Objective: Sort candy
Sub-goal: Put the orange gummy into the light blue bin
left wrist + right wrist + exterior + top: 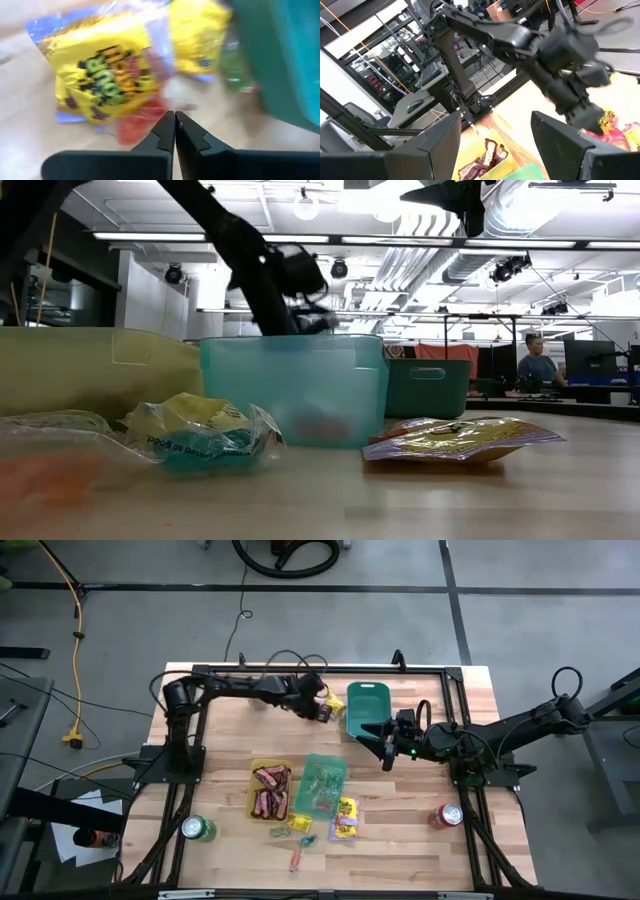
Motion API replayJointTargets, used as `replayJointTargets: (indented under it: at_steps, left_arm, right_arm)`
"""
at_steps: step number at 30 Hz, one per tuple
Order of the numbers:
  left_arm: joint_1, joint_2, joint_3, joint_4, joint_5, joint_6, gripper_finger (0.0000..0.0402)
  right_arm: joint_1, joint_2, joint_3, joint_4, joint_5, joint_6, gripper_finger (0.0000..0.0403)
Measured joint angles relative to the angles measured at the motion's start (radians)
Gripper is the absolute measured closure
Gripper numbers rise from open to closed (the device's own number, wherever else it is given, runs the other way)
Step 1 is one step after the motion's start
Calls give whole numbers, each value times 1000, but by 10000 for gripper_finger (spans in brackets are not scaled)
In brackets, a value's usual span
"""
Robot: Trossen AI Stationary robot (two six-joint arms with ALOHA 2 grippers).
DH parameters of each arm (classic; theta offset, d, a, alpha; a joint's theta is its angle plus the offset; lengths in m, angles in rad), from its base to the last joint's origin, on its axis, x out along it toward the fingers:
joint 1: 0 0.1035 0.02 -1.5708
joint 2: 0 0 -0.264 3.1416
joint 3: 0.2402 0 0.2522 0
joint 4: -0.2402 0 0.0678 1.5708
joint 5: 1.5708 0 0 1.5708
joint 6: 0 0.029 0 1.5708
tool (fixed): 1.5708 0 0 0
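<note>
Your left claw (pixel 323 710) is pressed together above the far side of the surface (pixel 400 840), beside the dark teal tray (pixel 366 705), with nothing between its fingers. That thin grip could slip and drop the candy outside any tray. Your right claw (pixel 388 745) waits spread nearby; the arms could collide.

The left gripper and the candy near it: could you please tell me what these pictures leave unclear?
- Left gripper, high view: jaws shut; whether they pinch the yellow packets is too small to tell.
- Left wrist view: packet printing blurred.
- Teal tray, low view: its cloudy wall hides the contents.
- Right gripper: jaws open, empty.
</note>
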Motion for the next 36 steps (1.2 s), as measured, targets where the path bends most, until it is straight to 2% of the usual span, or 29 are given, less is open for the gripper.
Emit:
replayJointTargets:
  at_steps: [7,11,14,19,21,23,25,28,33,36]
  left_arm:
    - [-27,-191,1,-37,1,127,401]
    - [-95,-321,-15,-58,-22,206,401]
    - [-158,-433,-84,-16,-41,237,401]
    - [-272,-628,-301,175,-58,243,401]
    - [-314,-696,-402,289,-61,231,401]
    - [-349,-751,-491,384,-93,231,401]
    - [-365,-775,-541,464,-129,231,401]
    - [-352,-782,-550,481,-139,254,401]
    - [-309,-737,-497,431,-140,325,399]
    - [-293,-704,-444,350,-140,385,382]
  right_arm:
    - [0,6,0,0,-39,2,167]
    - [4,56,0,-8,-117,0,176]
    - [30,135,0,-31,-141,-14,224]
    - [66,267,21,-58,-141,-24,372]
    - [68,302,59,-110,-139,-54,387]
    - [63,331,110,-173,-140,-73,376]
    - [50,349,159,-253,-139,-111,371]
    - [26,359,231,-362,-138,-166,377]
    - [-11,358,335,-544,-140,-217,400]
    - [-23,357,378,-615,-151,-215,399]
